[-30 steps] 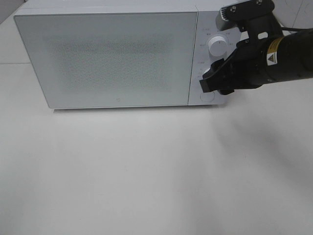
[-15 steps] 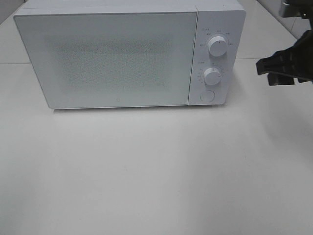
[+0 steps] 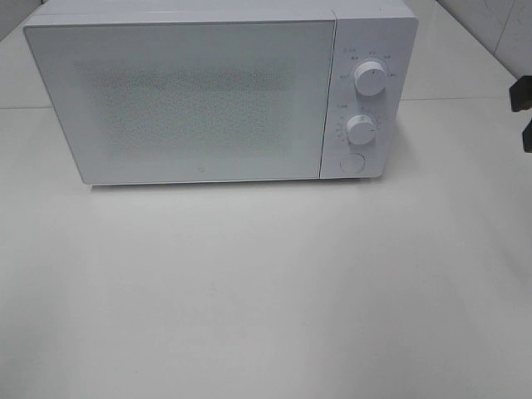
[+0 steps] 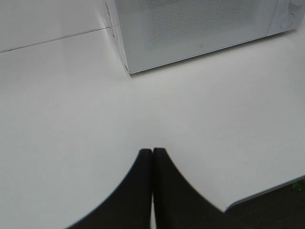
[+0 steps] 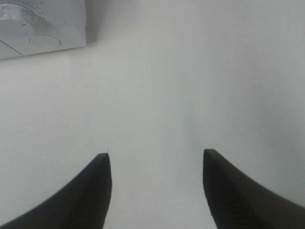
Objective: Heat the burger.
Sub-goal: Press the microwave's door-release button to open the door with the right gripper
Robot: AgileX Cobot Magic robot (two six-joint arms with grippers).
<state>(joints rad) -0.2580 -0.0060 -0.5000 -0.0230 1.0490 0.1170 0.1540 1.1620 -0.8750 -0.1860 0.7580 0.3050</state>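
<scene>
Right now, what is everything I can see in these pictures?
microwave: one, white, at the back of the table, door shut
knobs: two, white, one above the other on the microwave's right panel
round button: one, white, below the knobs
table: one, white, under it all
left gripper: one, black, shut and empty, above the table in front of the microwave
right gripper: one, black, open and empty, off to the microwave's right
</scene>
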